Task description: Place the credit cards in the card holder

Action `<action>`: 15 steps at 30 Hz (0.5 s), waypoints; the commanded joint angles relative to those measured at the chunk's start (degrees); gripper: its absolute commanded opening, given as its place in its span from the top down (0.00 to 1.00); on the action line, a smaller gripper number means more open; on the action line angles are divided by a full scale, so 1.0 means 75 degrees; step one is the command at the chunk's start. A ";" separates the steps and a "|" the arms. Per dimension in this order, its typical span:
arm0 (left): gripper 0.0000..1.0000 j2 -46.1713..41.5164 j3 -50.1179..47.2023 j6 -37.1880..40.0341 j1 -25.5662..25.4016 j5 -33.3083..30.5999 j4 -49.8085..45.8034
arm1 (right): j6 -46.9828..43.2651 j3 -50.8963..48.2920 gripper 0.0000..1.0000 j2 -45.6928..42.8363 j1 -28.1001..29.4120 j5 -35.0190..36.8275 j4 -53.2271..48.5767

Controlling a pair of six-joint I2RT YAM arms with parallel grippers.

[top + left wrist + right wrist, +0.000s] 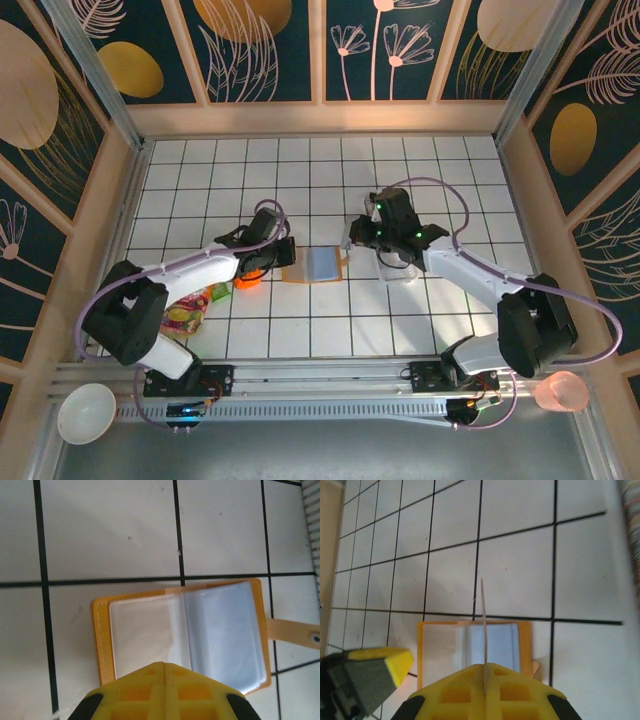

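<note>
The card holder (318,265) lay open midway between the table (200,180) side edges. My right gripper (485,667) was clamped on one credit card (483,620). I judged it stiff, light and slippery, best pinched by its edge. My left gripper (165,667) stood closed and empty.

Bare tiles (300,180) lie open beyond the card holder (315,265); the left gripper (165,672) and right gripper (485,672) flank its sides.

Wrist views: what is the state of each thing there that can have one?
card holder: open, lying flat, sleeves up.
credit card: held on edge, over the card holder.
left gripper: jaws shut, at the card holder's near edge.
right gripper: jaws shut on the credit card.
</note>
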 commanded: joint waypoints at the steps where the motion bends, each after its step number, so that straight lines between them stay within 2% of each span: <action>1: 1.00 0.0151 0.0161 0.0581 0.0125 -0.0365 -0.0191 | 0.0517 -0.0002 1.00 0.0282 0.0348 -0.0358 0.0605; 8: 1.00 0.0329 -0.0115 0.0698 0.0202 -0.0230 -0.0096 | 0.0583 0.0742 1.00 0.1429 0.1146 -0.0146 0.0485; 15: 1.00 0.0473 -0.0347 0.0756 0.0229 -0.0331 0.0021 | 0.0756 0.1047 1.00 0.2193 0.1337 -0.0402 0.0725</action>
